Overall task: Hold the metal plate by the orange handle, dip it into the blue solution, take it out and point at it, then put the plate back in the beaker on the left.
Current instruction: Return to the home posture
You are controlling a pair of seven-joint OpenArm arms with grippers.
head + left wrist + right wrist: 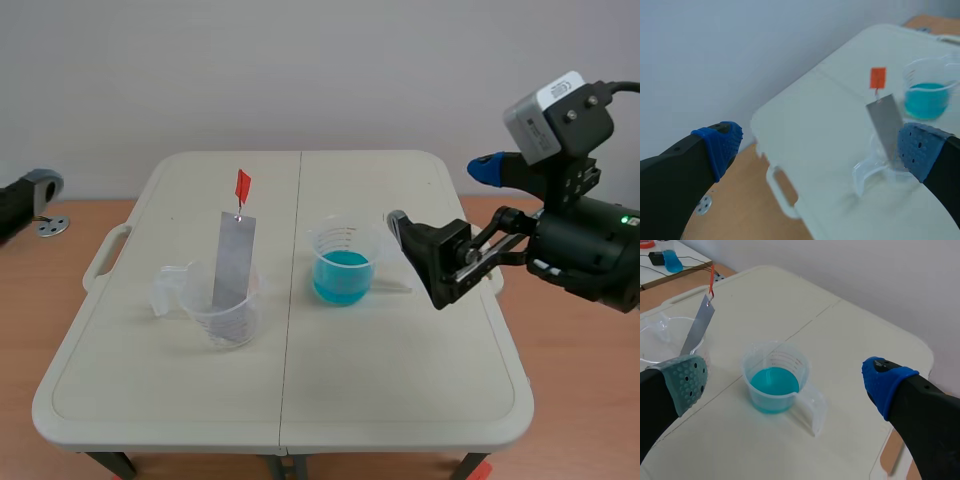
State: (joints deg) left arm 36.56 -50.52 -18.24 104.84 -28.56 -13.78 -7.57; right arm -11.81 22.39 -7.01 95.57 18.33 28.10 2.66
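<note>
A grey metal plate [233, 262] stands tilted in a clear beaker [228, 312] on the table's left half, its orange handle [242, 185] at the top. A second beaker [343, 265] with blue solution sits at the middle. My right gripper [445, 195] hovers open just right of the blue beaker [774, 382], which lies ahead between its fingers; the plate [697, 325] is beyond it. My left gripper [820, 147] is open, off the table's left side, facing the plate [886, 122] and handle [877, 78] from a distance.
The white folding table [400, 400] has a carry handle [105, 255] on its left edge and a seam down the middle. A small metal disc [50, 226] lies on the wooden surface left of the table. The left arm [20, 200] sits at the far left.
</note>
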